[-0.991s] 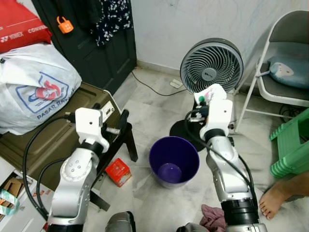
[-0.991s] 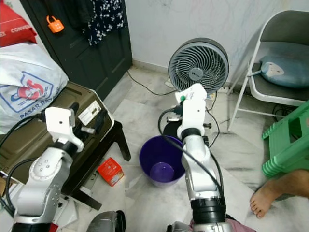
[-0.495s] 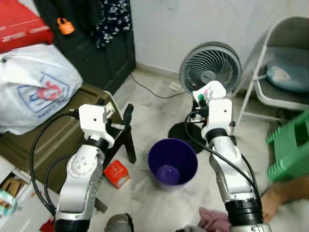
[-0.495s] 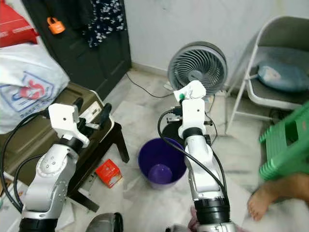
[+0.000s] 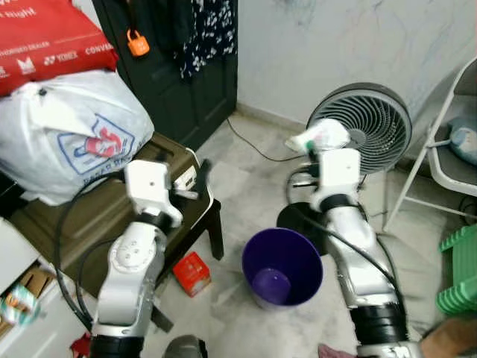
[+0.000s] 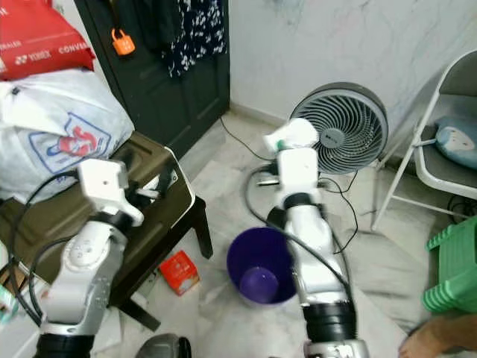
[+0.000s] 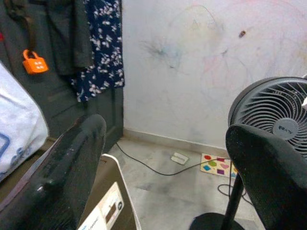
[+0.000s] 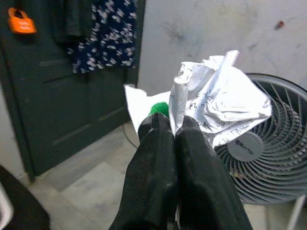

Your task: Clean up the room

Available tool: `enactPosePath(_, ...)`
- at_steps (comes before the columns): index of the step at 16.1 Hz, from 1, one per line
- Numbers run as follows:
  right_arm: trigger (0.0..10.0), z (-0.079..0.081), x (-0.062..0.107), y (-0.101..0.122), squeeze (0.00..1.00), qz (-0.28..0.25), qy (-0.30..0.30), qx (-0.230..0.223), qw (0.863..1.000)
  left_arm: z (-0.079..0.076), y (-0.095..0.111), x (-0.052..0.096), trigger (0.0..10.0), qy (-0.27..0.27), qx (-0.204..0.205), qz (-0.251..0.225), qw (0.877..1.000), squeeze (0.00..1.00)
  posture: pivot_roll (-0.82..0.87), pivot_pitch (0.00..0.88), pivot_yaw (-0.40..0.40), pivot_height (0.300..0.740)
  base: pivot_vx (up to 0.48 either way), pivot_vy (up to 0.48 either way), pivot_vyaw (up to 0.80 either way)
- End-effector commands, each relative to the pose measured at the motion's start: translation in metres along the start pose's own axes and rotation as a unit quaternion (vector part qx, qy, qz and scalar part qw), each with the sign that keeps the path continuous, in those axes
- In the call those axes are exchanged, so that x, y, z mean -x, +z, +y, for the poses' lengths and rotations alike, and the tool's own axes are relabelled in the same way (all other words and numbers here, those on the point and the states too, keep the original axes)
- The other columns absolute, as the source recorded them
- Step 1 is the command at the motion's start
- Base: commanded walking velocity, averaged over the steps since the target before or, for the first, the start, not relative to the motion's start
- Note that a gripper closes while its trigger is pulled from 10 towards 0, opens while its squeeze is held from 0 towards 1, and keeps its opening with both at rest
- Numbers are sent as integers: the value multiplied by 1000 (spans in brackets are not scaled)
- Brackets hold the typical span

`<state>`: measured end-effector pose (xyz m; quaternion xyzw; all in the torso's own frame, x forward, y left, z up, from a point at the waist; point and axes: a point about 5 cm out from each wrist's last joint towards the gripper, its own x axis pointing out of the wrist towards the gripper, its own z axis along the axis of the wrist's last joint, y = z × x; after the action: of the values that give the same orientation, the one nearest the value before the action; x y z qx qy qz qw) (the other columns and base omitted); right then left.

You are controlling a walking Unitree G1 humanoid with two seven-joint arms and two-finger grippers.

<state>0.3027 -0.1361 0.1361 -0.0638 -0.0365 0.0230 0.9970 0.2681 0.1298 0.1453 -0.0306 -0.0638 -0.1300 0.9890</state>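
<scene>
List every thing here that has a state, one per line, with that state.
Right pincer: shut on the crumpled paper, raised in front of the fan.
Left pincer: open, holding nothing.
Purple bin: upright on the floor, open-topped, nothing visible inside.
Fan: standing upright.
Dark door: closed, clothes hanging on it.
Red box: lying on the floor beside the bench.

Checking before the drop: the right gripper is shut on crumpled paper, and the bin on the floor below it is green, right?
Not quite. The right gripper is shut on the crumpled paper, as the right wrist view shows, but the bin on the floor is purple, not green, as seen in the left eye view.
</scene>
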Motion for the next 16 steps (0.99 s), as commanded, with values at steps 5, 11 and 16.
enactPosePath(5, 10000, 9, -1, 3, 0, -7, 11, -7, 1000, 6, 2, 2, 10000, 3, -10, -3, 1000, 0, 14, 21, 14, 740, 190, 0, 0)
enactPosePath(11, 10000, 8, 0, -1, 0, 6, -5, -4, 1000, 8, -1, 2, 10000, 22, -12, 8, 1000, 0, 21, 32, 14, 740, 117, 0, 0)
enactPosePath(16, 10000, -19, 12, -38, 0, 135, -126, -38, 982, 10, -1, 14, 10000, -1, -28, 15, 999, 0, 28, 64, 25, 740, 0, 0, 0)
